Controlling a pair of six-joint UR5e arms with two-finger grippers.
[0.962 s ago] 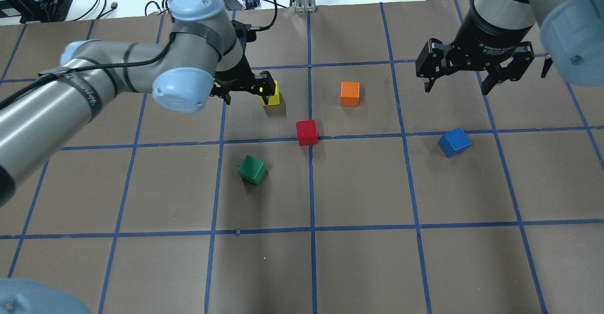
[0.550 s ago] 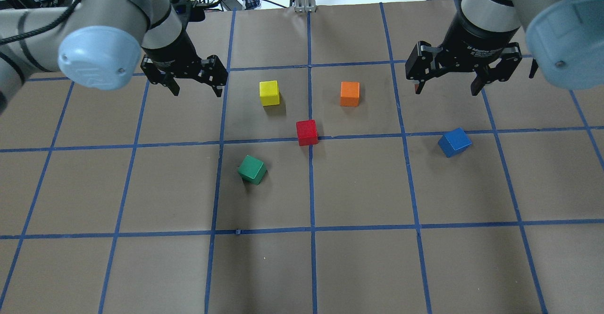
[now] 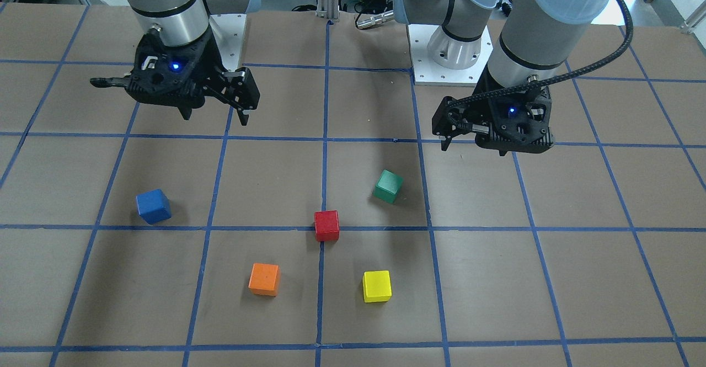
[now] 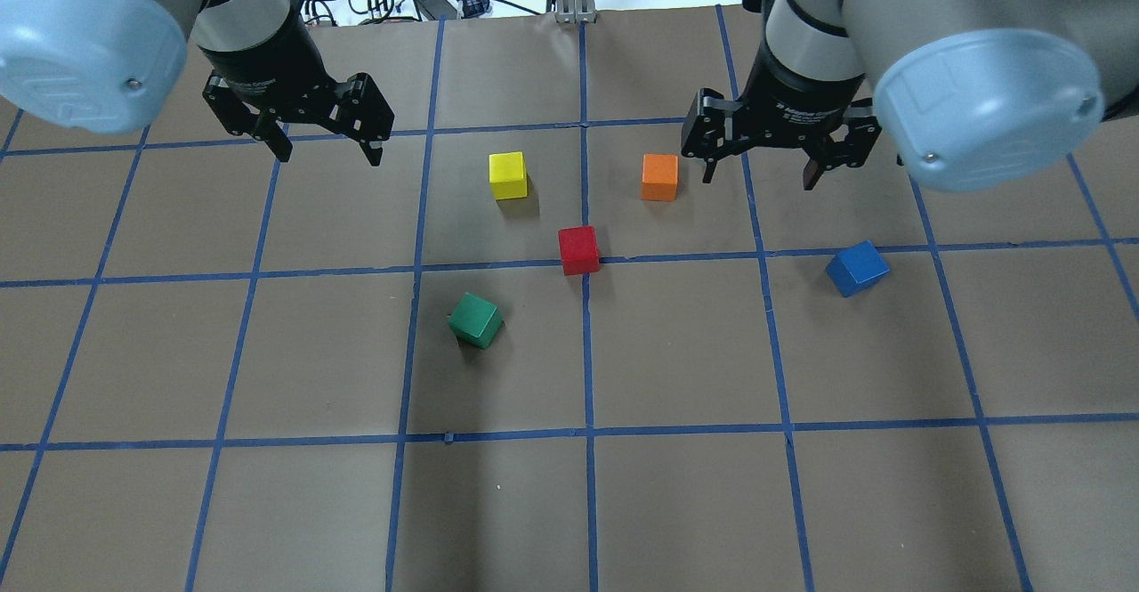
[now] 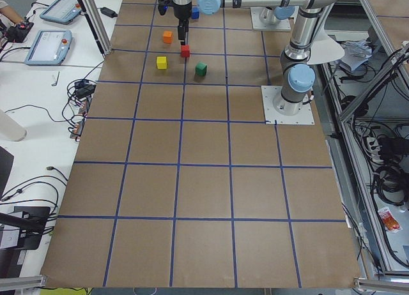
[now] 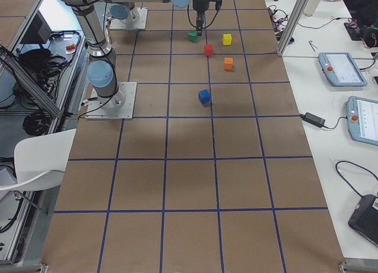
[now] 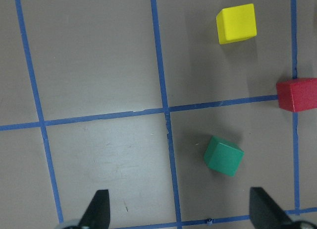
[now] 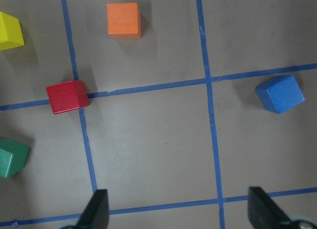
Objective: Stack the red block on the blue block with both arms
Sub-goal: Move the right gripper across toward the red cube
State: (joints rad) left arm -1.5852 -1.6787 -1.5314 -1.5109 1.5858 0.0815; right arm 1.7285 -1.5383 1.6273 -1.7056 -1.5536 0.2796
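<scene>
The red block sits on a blue tape line at the table's middle; it also shows in the front view and both wrist views. The blue block lies turned at an angle to its right, also seen in the front view and right wrist view. My left gripper is open and empty, raised at the far left, well apart from the blocks. My right gripper is open and empty, raised just right of the orange cube, beyond the blue block.
A yellow cube and an orange cube sit beyond the red block. A green cube lies tilted in front of it to the left. Brown table cover with a blue tape grid; cables lie past the far edge.
My left gripper has swung left and back, away from the yellow cube. My right gripper has moved left toward the orange cube. No block has moved.
</scene>
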